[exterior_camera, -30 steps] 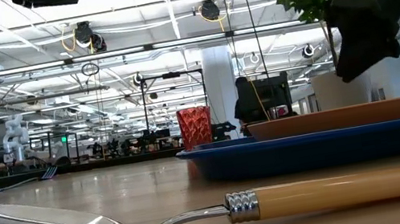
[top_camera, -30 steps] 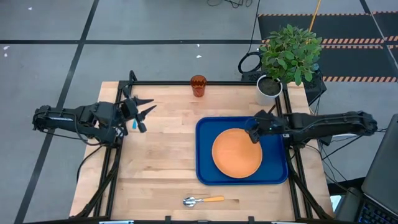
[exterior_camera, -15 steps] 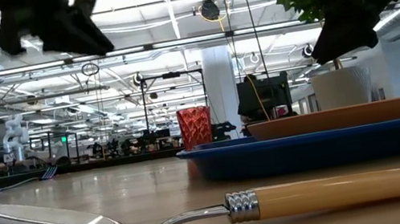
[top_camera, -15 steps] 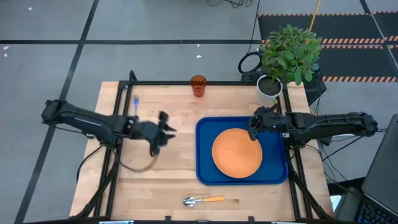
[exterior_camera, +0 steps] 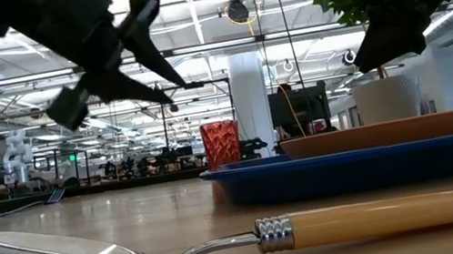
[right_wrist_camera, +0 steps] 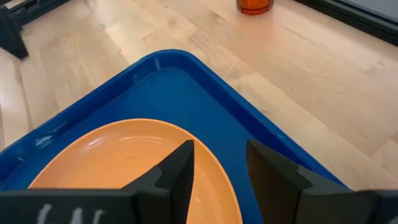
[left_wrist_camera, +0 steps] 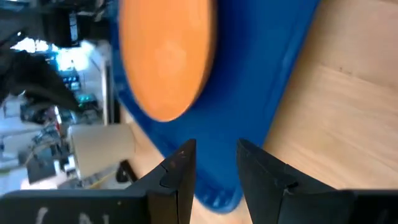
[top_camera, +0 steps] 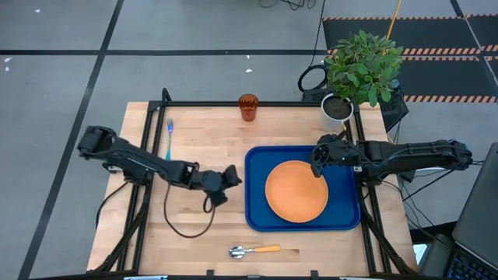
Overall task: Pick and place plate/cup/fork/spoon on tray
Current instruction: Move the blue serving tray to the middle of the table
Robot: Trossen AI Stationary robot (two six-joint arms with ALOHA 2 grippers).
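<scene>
gaping empty, both grippers [top_camera: 229, 176] [top_camera: 317, 161] — spoon [exterior_camera: 227, 238] cut off at both edges.

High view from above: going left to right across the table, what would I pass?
Fork → left gripper → cup → spoon → plate on the tray → potted plant
</scene>
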